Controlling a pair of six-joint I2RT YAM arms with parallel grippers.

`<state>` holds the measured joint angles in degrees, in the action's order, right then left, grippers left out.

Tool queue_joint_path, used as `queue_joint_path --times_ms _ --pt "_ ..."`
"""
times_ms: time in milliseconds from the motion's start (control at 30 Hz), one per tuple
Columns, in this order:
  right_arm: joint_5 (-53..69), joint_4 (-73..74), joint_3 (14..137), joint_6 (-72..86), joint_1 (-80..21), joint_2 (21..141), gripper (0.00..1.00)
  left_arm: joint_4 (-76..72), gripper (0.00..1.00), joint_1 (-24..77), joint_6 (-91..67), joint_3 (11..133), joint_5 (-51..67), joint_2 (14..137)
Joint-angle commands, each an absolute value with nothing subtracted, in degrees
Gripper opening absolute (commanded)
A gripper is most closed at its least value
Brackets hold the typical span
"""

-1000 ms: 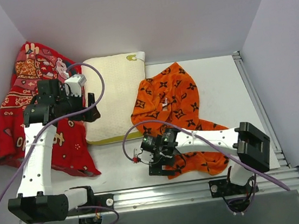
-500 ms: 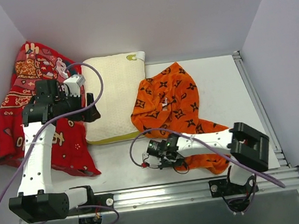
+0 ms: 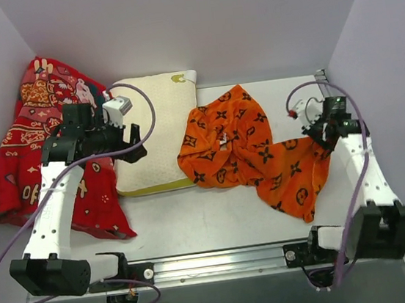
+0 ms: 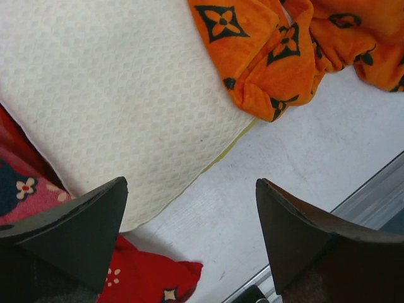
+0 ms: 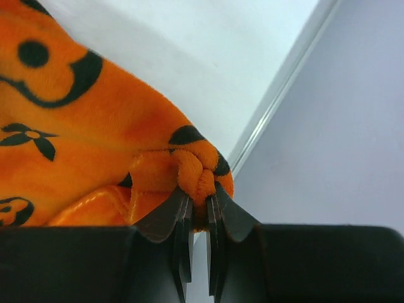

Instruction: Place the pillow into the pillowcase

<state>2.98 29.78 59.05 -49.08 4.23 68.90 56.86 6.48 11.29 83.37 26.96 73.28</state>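
White table [image 3: 217, 209]: right gripper [image 5: 197, 199] pinches the pillowcase [image 3: 246, 146] corner at three o'clock; left gripper [image 4: 191, 183] gapes above the pillow [image 4: 113, 95]. That small bite may slip under pull.

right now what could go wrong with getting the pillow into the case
The right gripper pinches only a small bunched fold of the pillowcase; a pull may slip it free. The left gripper hangs open over the pillow beside the red cloth, so closing there might catch that cloth too.
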Motion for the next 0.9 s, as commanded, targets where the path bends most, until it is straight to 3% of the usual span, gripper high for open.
queue_joint_path --times_ms 0,233,267,300,333,433,567,733,867 --pt "7.21 22.52 65.87 -53.8 15.69 81.85 0.0 49.49 0.9 11.59 14.5 83.23 24.44 75.84" --pt "1.05 26.0 92.52 -37.46 19.34 101.94 0.0 43.25 0.82 20.29 15.47 84.55 18.72 84.72" --pt "1.84 27.93 95.16 -35.96 19.25 102.82 0.05 41.94 0.82 21.35 15.82 84.9 18.37 85.68" --pt "3.76 32.04 97.1 -34.38 19.25 104.05 0.16 40.97 0.82 23.18 16.17 84.99 16.89 87.52" --pt "4.65 34.95 100.86 -33.06 18.64 104.67 0.36 39.91 0.82 24.07 16.52 85.16 16.27 88.5" --pt "7.9 44.54 101.43 -32.17 17.41 104.07 0.73 36.83 0.82 26.8 17.05 86.74 14.15 93.15" --pt "11.95 51.67 89.59 -33.04 12.85 95.83 0.81 35.6 0.82 28.74 17.4 89.73 14.94 98.78" --pt "13.45 54.14 72.72 -34.36 5.29 88.43 0.76 33.49 0.82 31.19 20.29 90.09 17.92 102.48" --pt "12.66 50.29 62.25 -32.27 3.25 89.81 0.71 31.47 0.81 33.83 23.99 89.56 16.71 105.02"
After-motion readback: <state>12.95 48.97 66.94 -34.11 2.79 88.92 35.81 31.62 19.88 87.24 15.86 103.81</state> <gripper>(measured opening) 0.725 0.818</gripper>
